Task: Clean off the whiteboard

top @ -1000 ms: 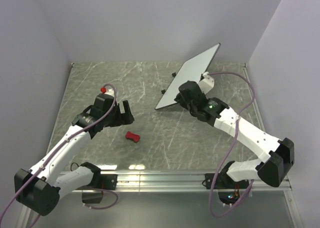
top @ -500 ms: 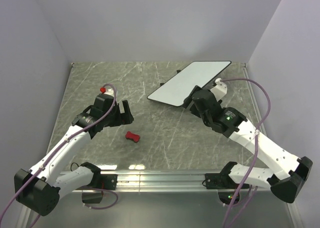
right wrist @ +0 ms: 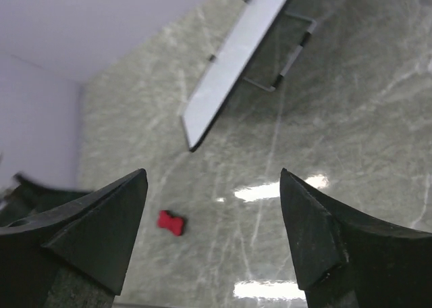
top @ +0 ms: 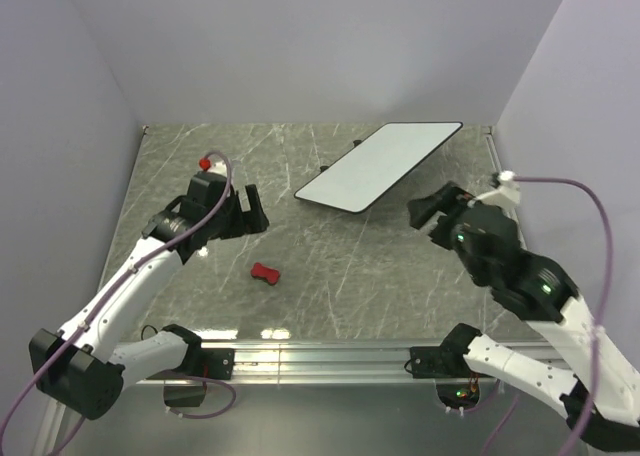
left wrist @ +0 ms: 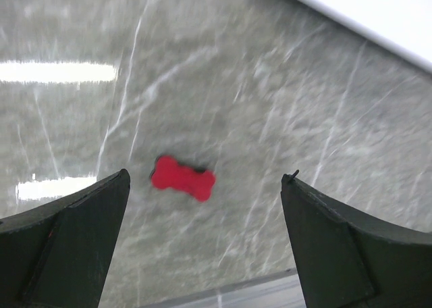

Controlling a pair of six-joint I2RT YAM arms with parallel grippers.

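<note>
The whiteboard [top: 380, 165] rests tilted on a small black stand at the back of the table, its white face blank; it also shows in the right wrist view [right wrist: 233, 61] and as a corner in the left wrist view [left wrist: 378, 11]. The small red bone-shaped eraser [top: 264, 273] lies on the table; the left wrist view [left wrist: 182, 177] and the right wrist view [right wrist: 171, 222] also show it. My left gripper [top: 243, 216] [left wrist: 207, 207] is open and empty above the eraser. My right gripper [top: 432, 208] [right wrist: 212, 186] is open and empty, right of the board and apart from it.
The grey marbled table [top: 330, 296] is walled at the back and both sides. A metal rail [top: 320, 354] runs along the near edge. The left arm shows at the left edge of the right wrist view [right wrist: 30, 193].
The board went from steeply tipped up to lying flatter on its stand. My right gripper let go of it and drew back to the right. My left gripper shifted slightly towards the back.
</note>
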